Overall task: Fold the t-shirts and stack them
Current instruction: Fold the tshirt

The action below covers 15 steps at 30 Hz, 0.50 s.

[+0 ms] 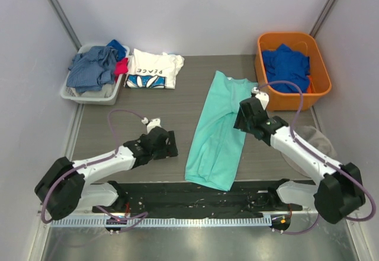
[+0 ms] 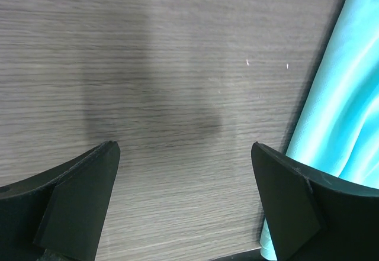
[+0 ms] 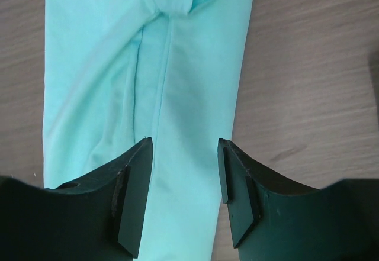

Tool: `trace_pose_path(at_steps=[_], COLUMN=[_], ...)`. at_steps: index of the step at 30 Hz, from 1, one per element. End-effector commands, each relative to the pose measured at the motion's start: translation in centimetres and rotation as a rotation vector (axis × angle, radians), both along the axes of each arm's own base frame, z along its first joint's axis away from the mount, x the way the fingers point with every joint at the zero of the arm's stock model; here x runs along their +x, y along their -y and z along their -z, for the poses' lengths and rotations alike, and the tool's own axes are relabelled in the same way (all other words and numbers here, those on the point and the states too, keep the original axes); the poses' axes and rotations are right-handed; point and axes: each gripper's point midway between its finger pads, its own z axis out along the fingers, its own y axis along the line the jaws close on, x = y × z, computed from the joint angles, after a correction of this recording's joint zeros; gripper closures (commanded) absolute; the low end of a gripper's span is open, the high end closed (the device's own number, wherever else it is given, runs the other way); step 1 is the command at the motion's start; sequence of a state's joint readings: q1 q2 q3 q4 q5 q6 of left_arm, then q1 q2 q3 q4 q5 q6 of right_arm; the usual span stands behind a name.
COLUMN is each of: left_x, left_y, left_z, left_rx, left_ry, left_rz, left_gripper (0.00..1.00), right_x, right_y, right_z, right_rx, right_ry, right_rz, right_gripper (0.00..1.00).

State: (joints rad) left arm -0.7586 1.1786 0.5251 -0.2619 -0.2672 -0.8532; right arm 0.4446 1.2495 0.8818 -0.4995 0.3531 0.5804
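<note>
The mint-teal t-shirt (image 1: 217, 132) lies folded lengthwise into a long strip in the middle of the table. The white "PEACE" t-shirt (image 1: 154, 70) lies folded at the back left. My left gripper (image 1: 173, 144) is open and empty, low over bare table just left of the teal strip, whose edge shows in the left wrist view (image 2: 337, 113). My right gripper (image 1: 239, 120) is open and empty, above the strip's right edge near its upper half. The teal cloth (image 3: 148, 77) lies between and beyond its fingertips (image 3: 140, 154).
A grey basket (image 1: 72, 94) with grey-blue clothes stands at the back left. An orange bin (image 1: 320, 60) holding a royal blue garment (image 1: 286, 64) stands at the back right. A grey round object (image 1: 314, 139) lies under the right arm.
</note>
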Motion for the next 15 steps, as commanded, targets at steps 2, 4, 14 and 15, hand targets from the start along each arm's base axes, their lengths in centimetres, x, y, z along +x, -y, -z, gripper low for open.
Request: trace_pose_path(at_steps=[2,4,14,15], left_x=[1.6,1.5,-0.7,-1.3], left_y=[3.8,4.1,-0.8,-1.6], left_z=[-1.7,-2.1,-5.1,-4.9], left_rx=[-0.058,-0.073,-0.067,-0.044], left_ry=[0.042,0.044,0.122,0.109], left_rz=[0.065,0.069,-0.034,-0.041], left_gripper=[0.0,0.0,0.0,0.0], right_x=[-1.2,0.7,16.5,18.4], right_y=[-0.5,-1.3,-3.2,-3.7], right_z=[-0.2,-0.7,-1.4,0.1], right_rx=[0.059,0.029,-0.169,-0.176], right_ry=[0.075,0.097,0.113,0.089], right_rz=[0.01,-0.03,-0.015,-0.016], right_gripper=[0.45,0.45,0.43,0.43])
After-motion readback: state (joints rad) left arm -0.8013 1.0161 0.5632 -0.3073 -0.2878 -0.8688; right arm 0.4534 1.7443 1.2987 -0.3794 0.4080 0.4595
